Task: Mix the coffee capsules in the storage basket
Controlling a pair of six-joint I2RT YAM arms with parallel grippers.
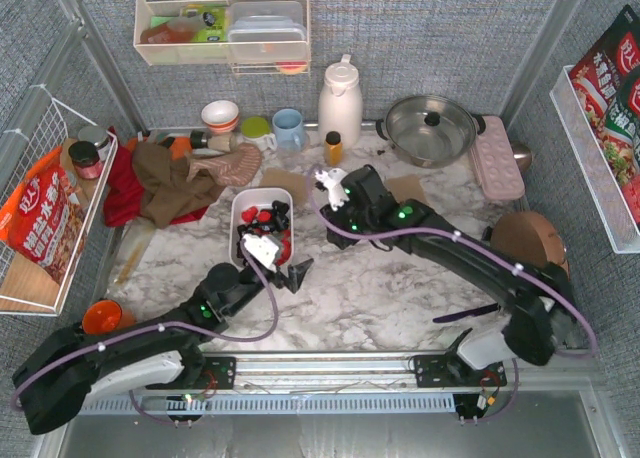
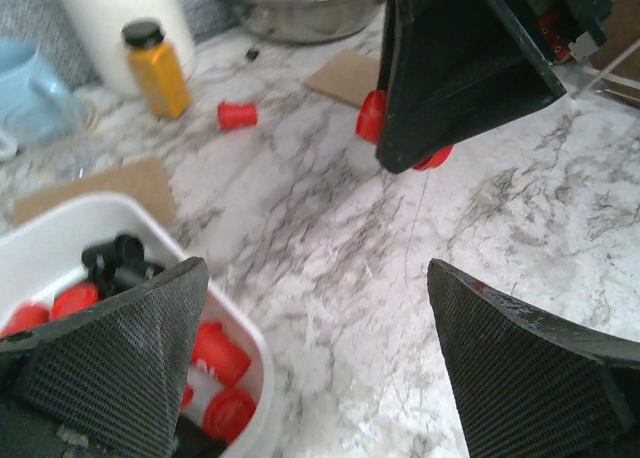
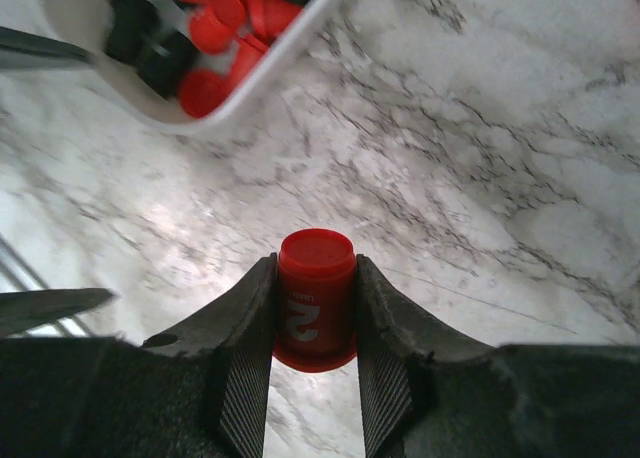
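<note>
The storage basket (image 1: 262, 192) is a shallow white tray left of the table's middle, holding red and black coffee capsules (image 1: 265, 219). My right gripper (image 3: 316, 270) is shut on one red capsule (image 3: 316, 298) marked with a white 2, and holds it above the marble just right of the basket (image 3: 255, 78). In the top view that gripper (image 1: 327, 183) sits by the basket's far right corner. My left gripper (image 2: 315, 278) is open with nothing between its fingers, straddling the basket's near right rim (image 2: 235, 323). Another red capsule (image 2: 237, 115) lies loose on the marble.
Behind the basket stand an orange-yellow bottle (image 2: 157, 68), a blue mug (image 1: 289, 128), a white thermos (image 1: 340, 100) and a lidded pot (image 1: 430, 128). Cardboard pieces (image 2: 345, 75) lie on the marble. A pink tray (image 1: 495, 156) is at the right, crumpled cloths (image 1: 170, 178) at the left.
</note>
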